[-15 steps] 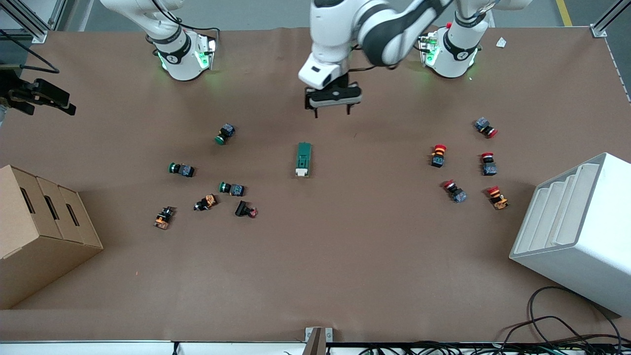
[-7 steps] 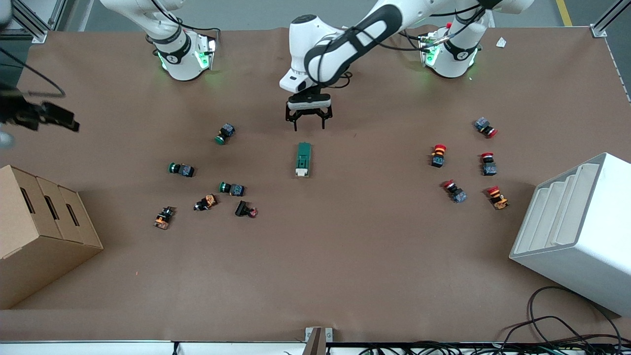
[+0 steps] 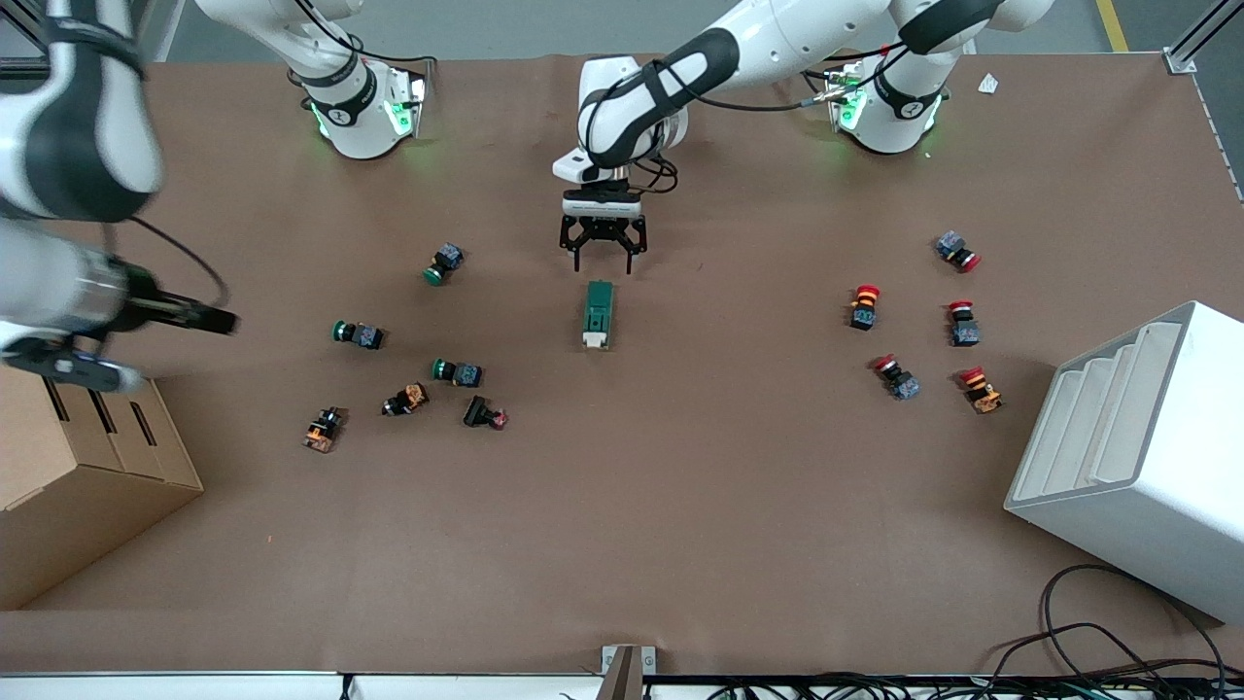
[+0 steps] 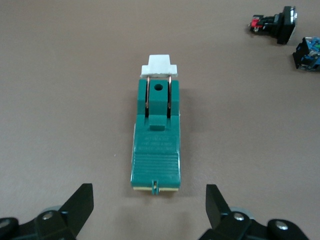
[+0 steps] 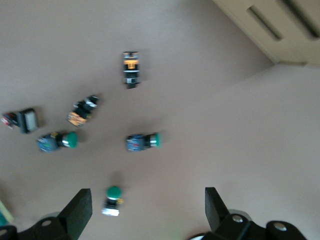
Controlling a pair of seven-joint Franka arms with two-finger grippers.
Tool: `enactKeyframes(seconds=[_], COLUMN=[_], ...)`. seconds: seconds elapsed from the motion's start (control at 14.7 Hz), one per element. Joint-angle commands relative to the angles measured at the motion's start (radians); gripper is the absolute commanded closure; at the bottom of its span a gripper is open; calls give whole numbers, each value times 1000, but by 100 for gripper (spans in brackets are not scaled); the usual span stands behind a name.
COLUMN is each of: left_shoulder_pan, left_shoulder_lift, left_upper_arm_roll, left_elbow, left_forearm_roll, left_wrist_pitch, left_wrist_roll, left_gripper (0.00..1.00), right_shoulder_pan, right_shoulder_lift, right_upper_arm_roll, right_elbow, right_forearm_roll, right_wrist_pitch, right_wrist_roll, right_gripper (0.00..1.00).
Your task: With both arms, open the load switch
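Observation:
The load switch [image 3: 599, 314] lies flat at mid-table, a dark-green block whose white toggle [image 3: 595, 339] is at the end nearer the front camera. In the left wrist view the load switch [image 4: 156, 145] lies lengthwise just ahead of the fingers. My left gripper [image 3: 604, 264] [image 4: 149, 200] is open, low over the table at the switch's plain green end and not touching it. My right gripper [image 3: 219, 321] [image 5: 147, 205] hangs open and empty in the air over the right arm's end of the table, near the scattered push buttons.
Green and orange push buttons [image 3: 408, 379] [image 5: 142, 142] lie scattered toward the right arm's end, by a cardboard box [image 3: 78, 467] [image 5: 280, 25]. Several red push buttons [image 3: 865, 306] and a white stepped rack [image 3: 1137, 447] are toward the left arm's end.
My left gripper has come down and shifted toward the load switch's plain end. The right arm has swung in from the table's edge toward the green push buttons.

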Motion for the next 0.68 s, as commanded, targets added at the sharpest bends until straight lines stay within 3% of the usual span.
enactKeyframes(seconds=[0.0,0.2,0.41,0.61], left_shoulder_pan=[-120,-222,-263,-278], left_shoulder_lift=[29,50,75,107], left_upper_arm_roll=[99,176,185,185], left_elbow=[23,28,42,42], left_forearm_roll=[99,142,160,205], left_wrist_pitch=[-54,-120,-166,-221], left_wrist_roll=[-96,-183,-243,-291], left_gripper=[1,1,1,1], right_shoulder_pan=[96,208,294,365], right_shoulder_lift=[95,238,420,500], right_upper_arm_roll=[85,119,121,121], right_elbow=[6,79,223,242], right_forearm_roll=[2,19,114,129], right_wrist_pitch=[85,155,192,283], right_wrist_roll=[429,827,1151,1329], right_gripper=[0,0,0,0])
